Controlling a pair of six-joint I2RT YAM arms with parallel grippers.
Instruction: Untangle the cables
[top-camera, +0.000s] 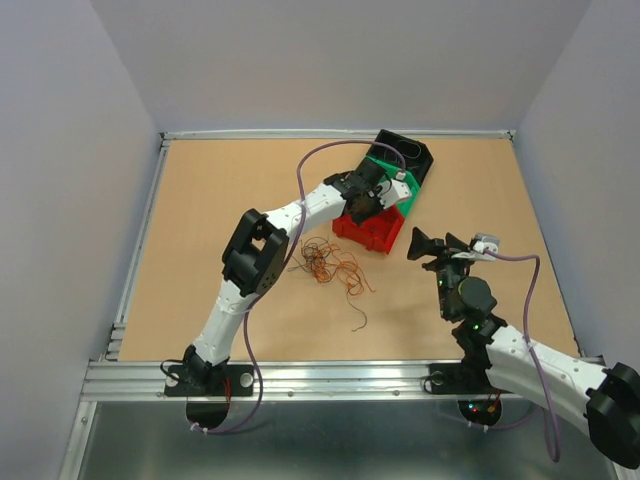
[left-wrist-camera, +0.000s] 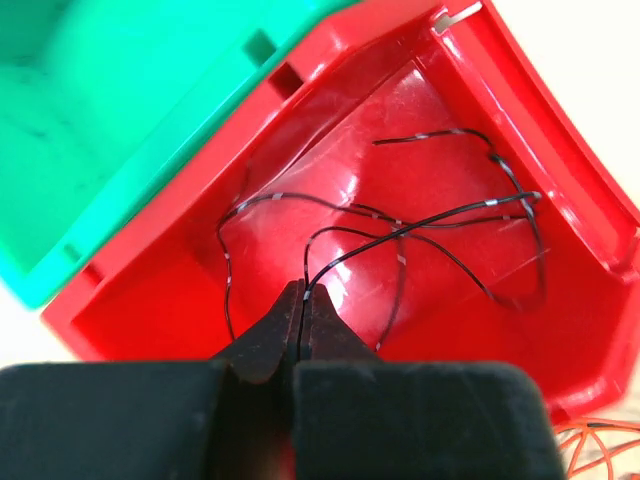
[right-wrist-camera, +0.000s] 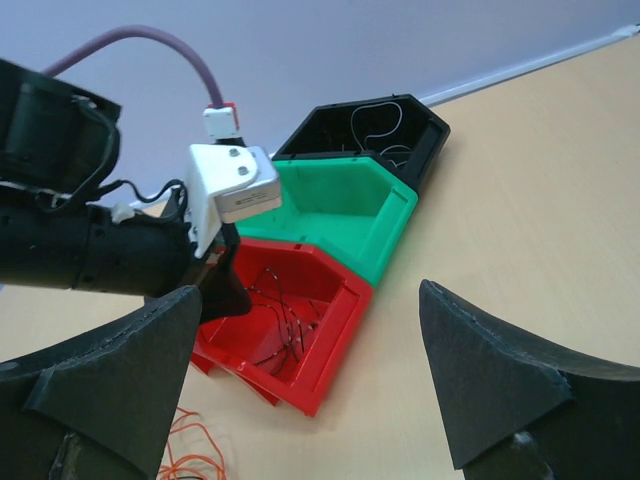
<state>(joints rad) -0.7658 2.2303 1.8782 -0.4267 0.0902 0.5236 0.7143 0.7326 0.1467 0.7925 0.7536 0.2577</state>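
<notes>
Left gripper (left-wrist-camera: 303, 300) clamped a dark cable (left-wrist-camera: 420, 227) inside the red bin (left-wrist-camera: 590, 260); right gripper (right-wrist-camera: 308, 300) gaped apart. Springy loops could cling and ride back out.

1. A tan wooden desk (top-camera: 220, 190) filled the view, evenly lit.
2. Plain pale-grey walls (top-camera: 330, 60) rose at its far, left and right edges.
3. A metal rail (top-camera: 330, 378) ran along the near edge.

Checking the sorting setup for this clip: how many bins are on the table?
3, in a row: the black bin farthest back, the green bin in the middle, the red bin nearest, where the left tool pinches a dark cable. None seems hidden.
</notes>
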